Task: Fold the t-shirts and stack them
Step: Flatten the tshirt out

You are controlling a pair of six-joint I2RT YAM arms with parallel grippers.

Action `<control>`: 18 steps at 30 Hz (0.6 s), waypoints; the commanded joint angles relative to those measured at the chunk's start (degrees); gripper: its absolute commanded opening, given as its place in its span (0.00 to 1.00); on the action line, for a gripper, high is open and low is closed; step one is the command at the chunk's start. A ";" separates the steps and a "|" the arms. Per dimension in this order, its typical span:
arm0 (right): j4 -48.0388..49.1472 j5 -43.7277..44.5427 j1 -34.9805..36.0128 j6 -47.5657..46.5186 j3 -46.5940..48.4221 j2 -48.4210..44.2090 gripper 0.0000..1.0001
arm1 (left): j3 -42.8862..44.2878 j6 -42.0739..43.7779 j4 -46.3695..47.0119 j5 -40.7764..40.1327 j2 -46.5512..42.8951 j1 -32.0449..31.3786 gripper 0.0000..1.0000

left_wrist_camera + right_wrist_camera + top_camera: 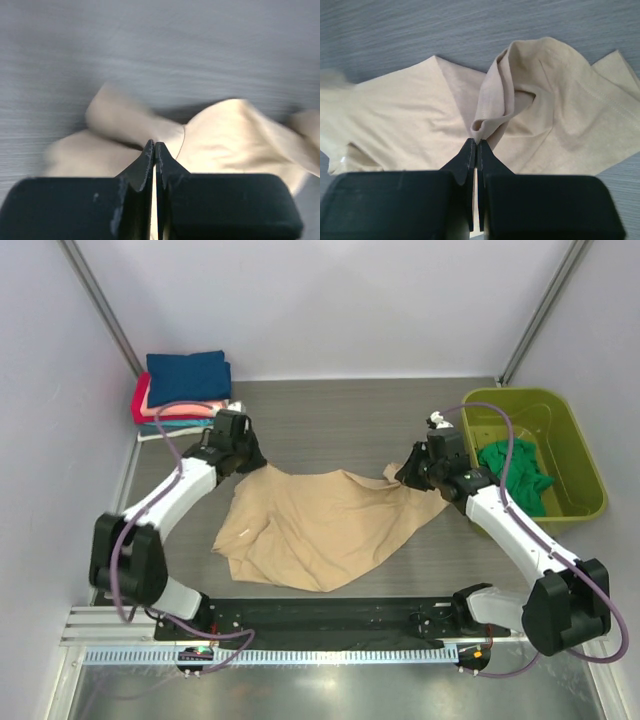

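A tan beige t-shirt (315, 525) lies crumpled in the middle of the table. My left gripper (243, 462) is at its far left corner, jaws shut on a fold of the tan fabric (165, 135). My right gripper (408, 476) is at its far right corner, jaws shut on a pinched fold of the same shirt (487, 125). A stack of folded t-shirts (185, 390), navy blue on top with coral pink and teal under it, sits at the far left. An emerald green t-shirt (515, 472) lies bunched in the lime-green tub (580, 455).
The tub stands at the far right, close behind my right arm. The folded stack is just behind my left gripper. The metal frame posts rise at the back corners. A black base rail (330, 615) runs along the near edge.
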 commanded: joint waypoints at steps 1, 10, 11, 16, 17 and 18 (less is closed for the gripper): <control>-0.48 1.00 -0.31 -1.15 2.85 -3.55 0.01 | 4.07 2.59 -4.82 -4.95 -10.59 -1.66 0.00; -3.73 6.54 -0.57 -0.36 -2.86 -13.03 0.01 | -10.94 -0.03 -5.79 -13.89 -25.71 -19.39 0.00; -4.00 7.41 -0.58 0.25 -4.78 -13.83 0.01 | -12.61 -1.52 -5.97 -16.53 -26.24 -22.90 0.00; -5.93 14.53 -0.66 3.94 -10.85 -18.58 0.01 | -17.37 -18.13 -16.05 -35.85 -25.55 -48.79 0.12; -6.02 14.89 -0.58 4.91 -12.08 -18.93 0.01 | -16.76 -20.76 -20.16 -37.72 -24.24 -51.56 0.32; -6.02 14.98 -0.66 5.35 -12.70 -19.11 0.01 | -16.41 -22.44 -21.86 -38.78 -23.27 -54.89 0.43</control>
